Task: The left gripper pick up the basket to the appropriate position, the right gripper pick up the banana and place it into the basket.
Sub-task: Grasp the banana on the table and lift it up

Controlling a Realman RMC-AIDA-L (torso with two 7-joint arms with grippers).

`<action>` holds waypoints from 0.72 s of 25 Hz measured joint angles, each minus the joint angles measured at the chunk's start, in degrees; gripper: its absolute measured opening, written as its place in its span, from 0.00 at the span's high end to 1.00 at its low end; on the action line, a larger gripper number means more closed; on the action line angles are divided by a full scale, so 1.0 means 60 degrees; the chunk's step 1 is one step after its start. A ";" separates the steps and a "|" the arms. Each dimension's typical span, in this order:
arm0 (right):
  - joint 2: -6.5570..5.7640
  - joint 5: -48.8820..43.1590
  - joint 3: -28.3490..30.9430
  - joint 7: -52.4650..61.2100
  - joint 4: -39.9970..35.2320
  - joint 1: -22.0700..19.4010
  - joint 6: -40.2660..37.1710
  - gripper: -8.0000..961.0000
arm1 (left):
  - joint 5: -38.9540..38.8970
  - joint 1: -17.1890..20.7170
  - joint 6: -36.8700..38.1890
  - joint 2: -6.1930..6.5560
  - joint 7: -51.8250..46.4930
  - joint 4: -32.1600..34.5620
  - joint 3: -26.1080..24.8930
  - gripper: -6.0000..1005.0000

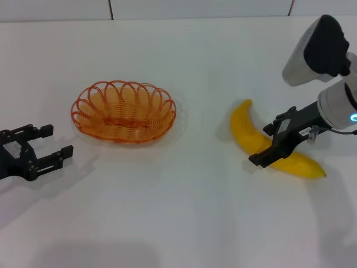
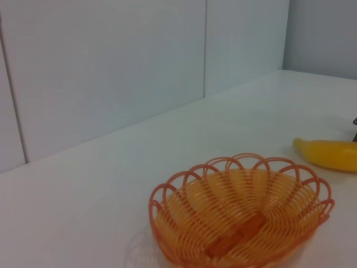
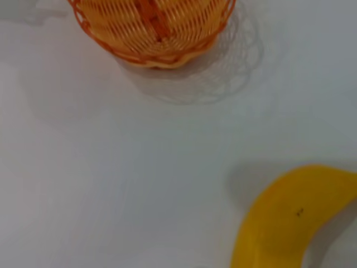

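Meanwhile, on the white table [image 1: 178, 223], the right gripper [image 1: 268, 146] hangs over the middle of the banana [image 1: 251, 139] near the right edge, its fingers spread to either side of the fruit and not yet clenched on it. The banana lies flat, one pointed end toward the far edge, the other toward the right edge; the wrist camera shows its curved yellow body [image 3: 290, 223] resting on the surface. The basket [image 1: 124, 110] sits left of centre, well apart from the banana, upright and with nothing in it.

The left gripper [image 1: 39, 149] waits by the left edge — fingers released, near the basket but not touching it. Its wrist camera looks across the basket's scalloped rim [image 2: 240, 162] toward the banana's tip [image 2: 329, 154] beyond.

The step in hand appears to be the grasp on the banana. To do it well, the right gripper should probably come down until the fingers straddle the thickest part, square across the curve, then close firmly — the smooth skin looks likely to slip or swivel if caught near a tapering end. A hold near the middle should keep the fruit level when lifted. The basket's light wire rim may shift if nudged, so a clear lift before crossing seems wise.
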 joint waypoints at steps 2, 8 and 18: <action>0.0001 -0.0023 -0.0003 0.0002 0.0145 0.0060 0.0091 0.14 | 0.0000 -0.0013 0.0001 0.0000 0.0000 0.0000 0.0002 0.30; 0.0003 -0.0104 -0.0005 0.0004 0.0419 0.0177 0.0220 0.16 | 0.0000 -0.0024 0.0003 0.0001 0.0000 0.0000 -0.0029 0.30; 0.0001 -0.0107 0.0009 0.0080 0.0382 0.0181 0.0094 0.33 | 0.0000 -0.0038 0.0003 0.0000 0.0000 -0.0001 -0.0057 0.30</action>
